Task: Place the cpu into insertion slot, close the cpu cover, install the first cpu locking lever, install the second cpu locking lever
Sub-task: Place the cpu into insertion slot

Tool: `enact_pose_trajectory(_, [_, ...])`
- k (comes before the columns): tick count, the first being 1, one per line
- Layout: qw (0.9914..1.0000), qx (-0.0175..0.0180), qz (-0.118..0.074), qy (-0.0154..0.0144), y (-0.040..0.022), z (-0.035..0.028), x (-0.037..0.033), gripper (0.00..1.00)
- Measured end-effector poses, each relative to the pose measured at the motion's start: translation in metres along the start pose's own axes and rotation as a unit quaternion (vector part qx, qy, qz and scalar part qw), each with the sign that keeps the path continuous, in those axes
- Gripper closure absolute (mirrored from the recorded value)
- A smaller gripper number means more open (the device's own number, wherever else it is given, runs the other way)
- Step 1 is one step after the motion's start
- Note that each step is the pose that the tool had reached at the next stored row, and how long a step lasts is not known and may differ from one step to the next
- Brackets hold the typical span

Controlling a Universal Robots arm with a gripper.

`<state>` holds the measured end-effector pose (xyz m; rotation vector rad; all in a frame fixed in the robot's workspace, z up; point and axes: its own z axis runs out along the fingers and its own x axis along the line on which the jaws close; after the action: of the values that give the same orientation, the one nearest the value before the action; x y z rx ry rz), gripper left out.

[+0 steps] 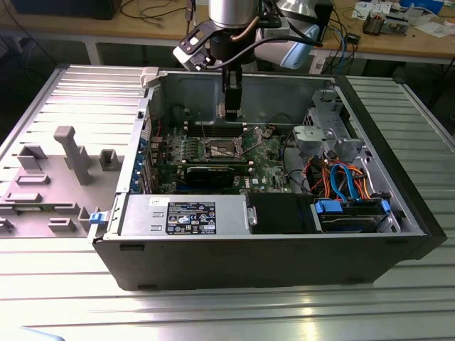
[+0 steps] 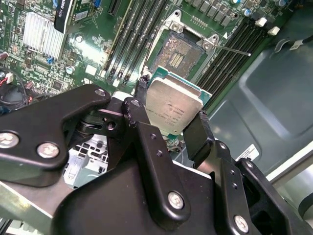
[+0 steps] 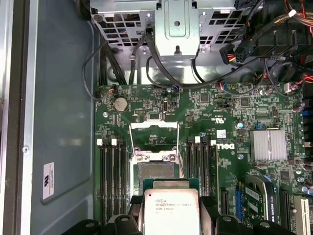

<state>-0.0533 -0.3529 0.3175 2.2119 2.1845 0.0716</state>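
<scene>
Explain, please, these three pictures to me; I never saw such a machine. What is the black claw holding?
The machine is one robot arm reaching down into an open computer case, which lies on a ribbed metal table. The exterior view comes from a camera standing apart from the arm. The two wrist views come from cameras riding on the arm, looking past its black gripper. The gripper is shut on the cpu, a flat silvery square chip, held above the green circuit board. Close by is the insertion slot, a dark square socket, empty. The cpu cover, a thin metal frame, is swung open off the slot.
</scene>
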Motion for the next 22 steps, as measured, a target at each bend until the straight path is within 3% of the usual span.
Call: enact_pose_trajectory(22, [1.00000, 0.0005, 0.000, -0.0009, -0.0007, 0.0122, -0.0001, 0.45])
